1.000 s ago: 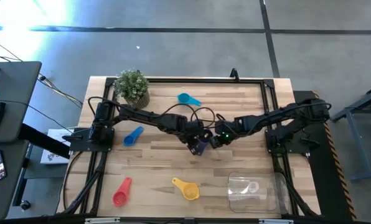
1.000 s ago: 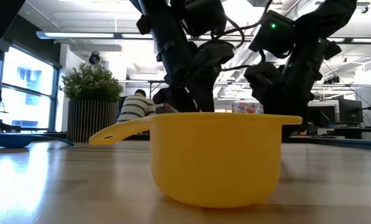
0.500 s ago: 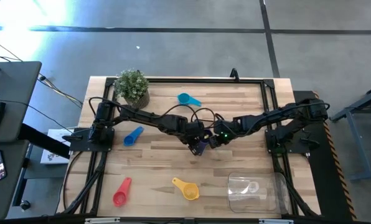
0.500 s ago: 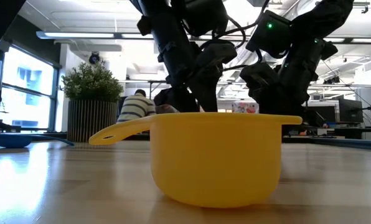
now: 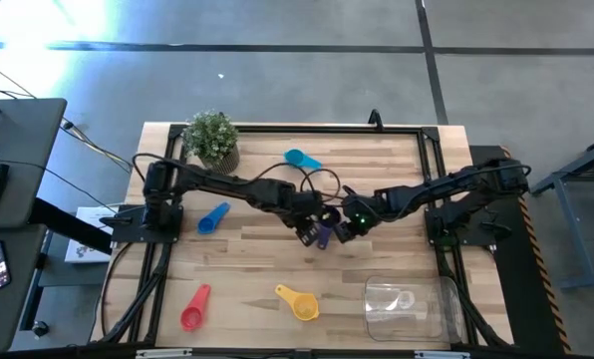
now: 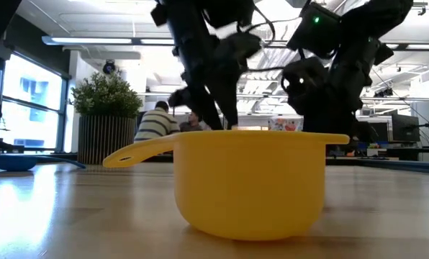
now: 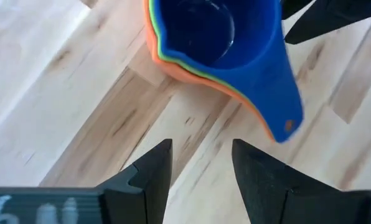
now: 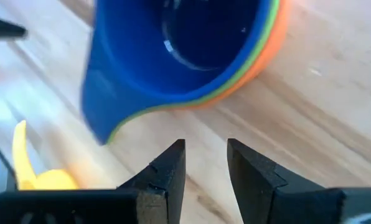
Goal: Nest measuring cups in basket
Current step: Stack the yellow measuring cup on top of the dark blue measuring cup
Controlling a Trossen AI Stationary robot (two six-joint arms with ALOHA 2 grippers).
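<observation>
Two grippers meet at the table's middle, the left gripper (image 5: 312,227) reaching in from nine o'clock and the right gripper (image 5: 344,225) from three o'clock. Each wrist view shows its own fingers parted with bare wood between them, holding nothing. Between the two grippers sits a nested stack (image 5: 322,234): a blue cup inside a green one inside an orange one (image 7: 220,46), resting on the wood just ahead of both sets of fingertips (image 8: 192,56). Further out, a teal cup (image 5: 299,159) lies toward twelve o'clock, a blue cup (image 5: 212,218) toward nine, a yellow cup (image 5: 299,302) toward six and a red cup (image 5: 194,308) toward seven. A clear basket (image 5: 442,309) stands toward five o'clock with nothing inside. A plant (image 5: 212,140) stands toward eleven.
</observation>
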